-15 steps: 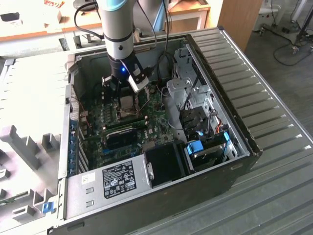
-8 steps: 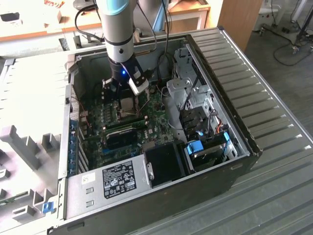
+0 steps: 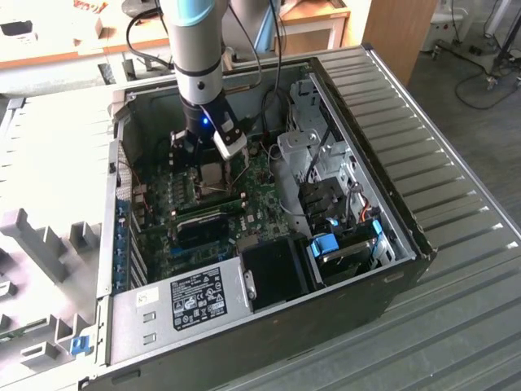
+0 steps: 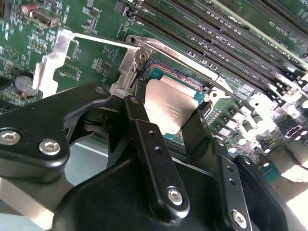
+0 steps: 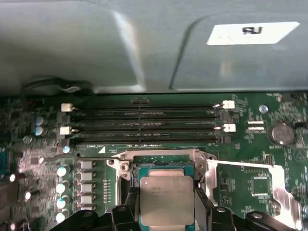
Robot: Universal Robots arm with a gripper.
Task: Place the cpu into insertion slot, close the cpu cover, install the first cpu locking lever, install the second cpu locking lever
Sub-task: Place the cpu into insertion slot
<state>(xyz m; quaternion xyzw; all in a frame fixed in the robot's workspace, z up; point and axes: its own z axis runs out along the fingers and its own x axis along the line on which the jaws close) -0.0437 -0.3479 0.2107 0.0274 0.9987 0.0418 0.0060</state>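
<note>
Gripper point(image 4: 168, 124) partly open, clamped on cpu point(image 4: 169, 102) edges; over insertion slot point(image 4: 163, 72)

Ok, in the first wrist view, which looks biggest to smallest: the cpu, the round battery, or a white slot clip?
1. the cpu, though it probably sits nearest the camera
2. the round battery
3. the white slot clip

This looks like a robotics lab or workshop. An opened computer case point(image 3: 358, 303) lies on a ribbed metal worktop point(image 3: 472, 326), with a robot arm point(image 3: 194, 41) reaching into it. Wooden desks point(image 3: 321, 18) stand behind. Cables point(image 3: 480, 90) trail over the grey floor point(image 3: 452, 114), and grey fixtures point(image 3: 49, 240) sit at the exterior view's left.
</note>
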